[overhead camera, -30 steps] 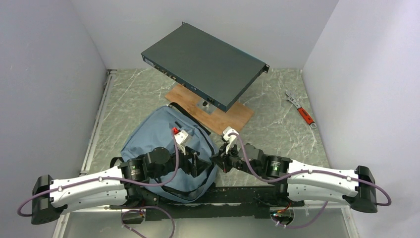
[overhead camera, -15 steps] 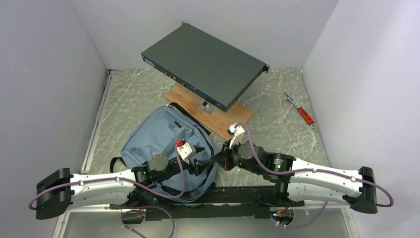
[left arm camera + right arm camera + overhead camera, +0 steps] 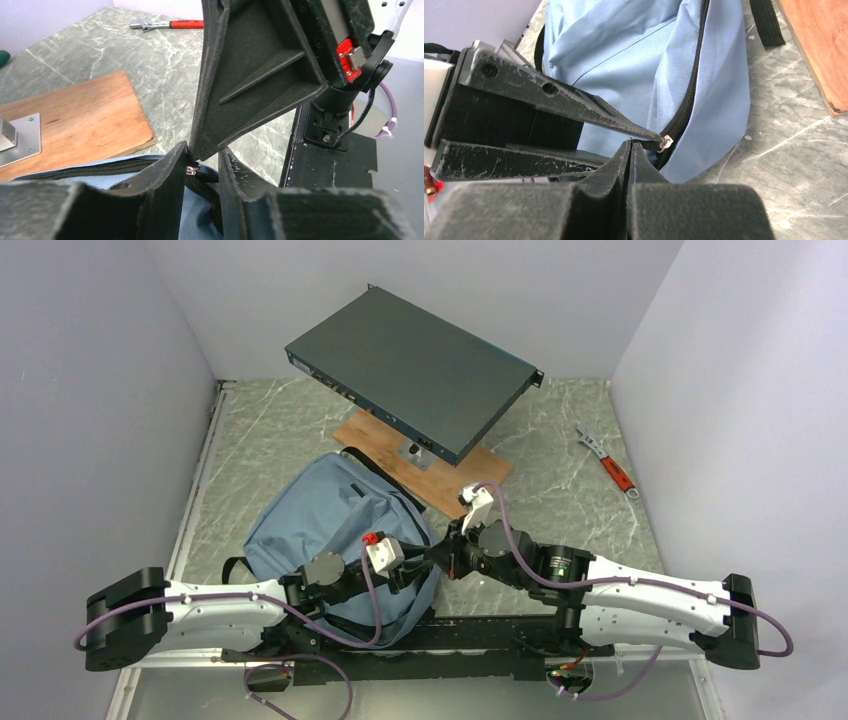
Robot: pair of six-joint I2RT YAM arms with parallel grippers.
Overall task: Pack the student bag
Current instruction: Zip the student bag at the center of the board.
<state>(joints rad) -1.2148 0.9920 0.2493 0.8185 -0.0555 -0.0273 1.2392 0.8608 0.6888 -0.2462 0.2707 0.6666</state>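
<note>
The student bag [image 3: 325, 525], light blue-grey with black zipper lines, lies at the near left of the table. Its near right corner shows in the right wrist view [image 3: 649, 65]. My right gripper [image 3: 630, 143] is shut on the black tab of the zipper pull [image 3: 665, 142] at that corner. My left gripper [image 3: 202, 150] comes in from the left, jaws narrowly apart astride the zipper [image 3: 200, 182]. The right gripper's tips sit between its fingertips, and the metal pull [image 3: 191, 170] lies against its left finger. In the top view both grippers meet at the bag's corner [image 3: 428, 560].
A dark flat metal box [image 3: 410, 370] stands on a post above a wooden board [image 3: 455, 478] behind the bag. A red-handled wrench [image 3: 610, 465] lies at the far right. A black rail [image 3: 480, 633] runs along the near edge.
My left arm has reached rightward to the bag's corner and its jaws have narrowed a lot. The right gripper has stayed shut and shifted slightly forward.
</note>
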